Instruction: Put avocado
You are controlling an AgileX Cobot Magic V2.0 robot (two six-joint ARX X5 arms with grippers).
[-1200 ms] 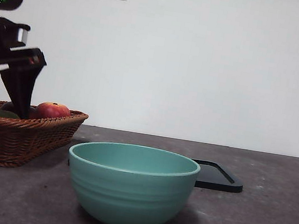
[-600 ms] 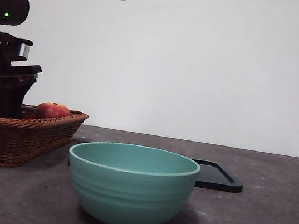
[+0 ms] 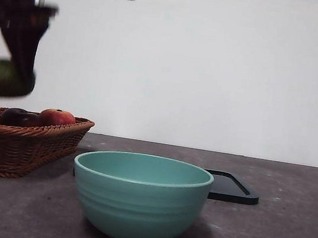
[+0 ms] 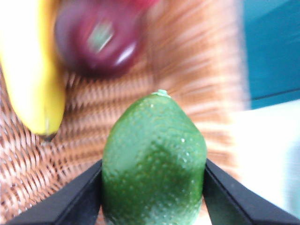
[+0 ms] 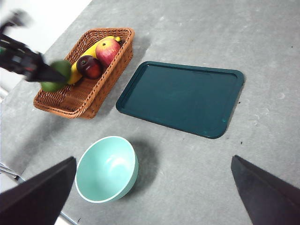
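Note:
The avocado (image 3: 4, 78) is dark green and oval, held in the air above the wicker basket (image 3: 20, 145) at the left of the front view. My left gripper (image 4: 153, 187) is shut on the avocado (image 4: 153, 161), one black jaw on each side. The right wrist view shows the avocado (image 5: 57, 75) in the left gripper (image 5: 44, 75) over the basket (image 5: 70, 101). My right gripper (image 5: 152, 197) is open and empty, high above the table.
The basket holds a banana (image 4: 33, 75), a dark purple-red apple (image 4: 98, 37) and a red-orange fruit (image 3: 57, 117). A teal bowl (image 3: 139, 197) stands in front of the middle. A dark tray (image 5: 183, 98) lies to the basket's right.
The left gripper went down into the basket, took hold of the avocado and lifted it clear above the basket. The picture is blurred by the rise.

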